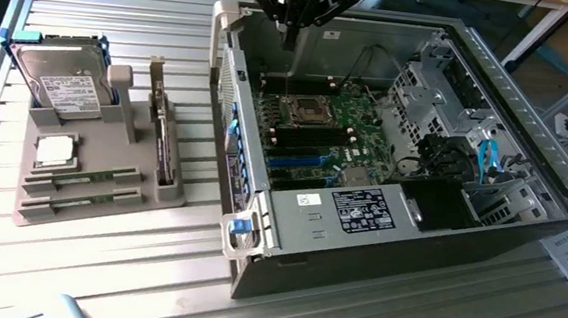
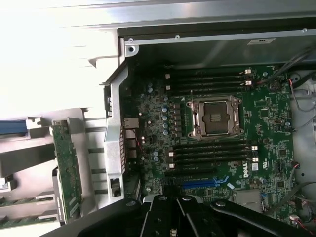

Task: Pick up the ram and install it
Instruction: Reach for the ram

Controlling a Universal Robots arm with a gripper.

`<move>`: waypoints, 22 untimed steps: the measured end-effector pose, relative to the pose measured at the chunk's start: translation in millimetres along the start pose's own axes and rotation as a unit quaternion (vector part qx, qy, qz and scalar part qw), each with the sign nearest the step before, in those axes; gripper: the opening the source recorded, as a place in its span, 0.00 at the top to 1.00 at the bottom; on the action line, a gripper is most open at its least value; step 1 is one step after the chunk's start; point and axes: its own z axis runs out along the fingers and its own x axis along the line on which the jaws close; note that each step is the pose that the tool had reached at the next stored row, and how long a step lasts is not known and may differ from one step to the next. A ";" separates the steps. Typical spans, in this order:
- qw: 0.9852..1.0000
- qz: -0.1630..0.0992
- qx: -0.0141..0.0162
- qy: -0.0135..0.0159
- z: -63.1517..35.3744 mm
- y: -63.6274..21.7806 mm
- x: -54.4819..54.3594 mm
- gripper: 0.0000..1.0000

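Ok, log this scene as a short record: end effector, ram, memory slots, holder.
end effector: shut, nothing seen in it, hanging over the open computer case
ram: green sticks standing on edge in the front slots of the grey holder, untouched
memory slots: on the motherboard beside the processor socket, look empty
hard drive: standing at the holder's far end
progress: ram not yet picked up
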 end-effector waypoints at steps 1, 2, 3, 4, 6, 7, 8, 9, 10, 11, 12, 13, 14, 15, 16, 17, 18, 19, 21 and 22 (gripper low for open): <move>1.000 0.000 0.000 0.000 -0.1 -0.3 3.3 0.90; 1.000 0.000 0.000 0.000 -0.2 -0.5 6.5 0.90; 1.000 0.000 0.000 0.000 -0.3 -0.7 10.0 0.90; 1.000 0.000 0.000 0.000 -0.3 -1.0 12.9 0.90; 1.000 0.000 0.000 0.000 -0.4 -1.3 17.1 0.90; 1.000 0.000 0.000 0.000 -0.5 -1.5 19.9 0.90; 1.000 0.000 0.000 0.000 -0.6 -2.0 25.7 0.90; 1.000 0.000 0.000 0.000 -0.7 -2.2 29.2 0.90; 1.000 0.000 0.000 0.000 -0.8 -2.4 32.2 0.90; 1.000 0.000 0.000 0.000 -0.9 -2.8 36.6 0.90; 1.000 0.000 0.000 0.000 -1.0 -3.1 40.7 0.90; 1.000 0.000 0.000 0.000 -1.1 -3.3 43.9 0.90; 1.000 0.000 0.000 0.000 -1.2 -3.5 46.0 0.90; 1.000 0.000 0.000 0.000 -1.2 -3.7 49.2 0.90; 1.000 0.000 0.000 0.000 -1.2 -3.9 51.5 0.90; 1.000 0.000 0.000 0.000 -1.3 -4.2 55.4 0.90; 1.000 0.000 0.000 0.000 -1.3 -4.4 57.8 0.90; 1.000 0.000 0.000 0.000 -1.5 -4.6 60.9 0.90; 1.000 0.000 0.000 0.000 -1.6 -5.2 69.1 0.90; 1.000 0.000 0.000 0.000 -1.8 -5.4 72.1 0.90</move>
